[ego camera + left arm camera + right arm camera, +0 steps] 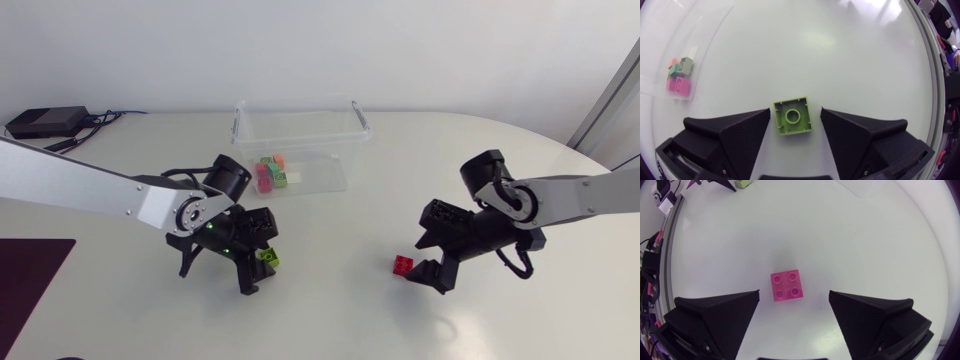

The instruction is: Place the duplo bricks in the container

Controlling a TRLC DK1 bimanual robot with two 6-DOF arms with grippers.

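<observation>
Left gripper: matte wedge fingers spread, flanking lime brick, hollow underside up.
Right gripper: fingers spread around four-studded red-pink brick.
Container: clear plastic box, 12 o'clock, well apart; coloured bricks inside.

LEFT ARM: silver-grey link, round black joint, thin black cable at wrist | RIGHT ARM: silver-grey link, round black joint, looped black cable | LEFT GRIPPER: matte black, two broad wedge fingers, fine-textured faces | RIGHT GRIPPER: same build
</observation>
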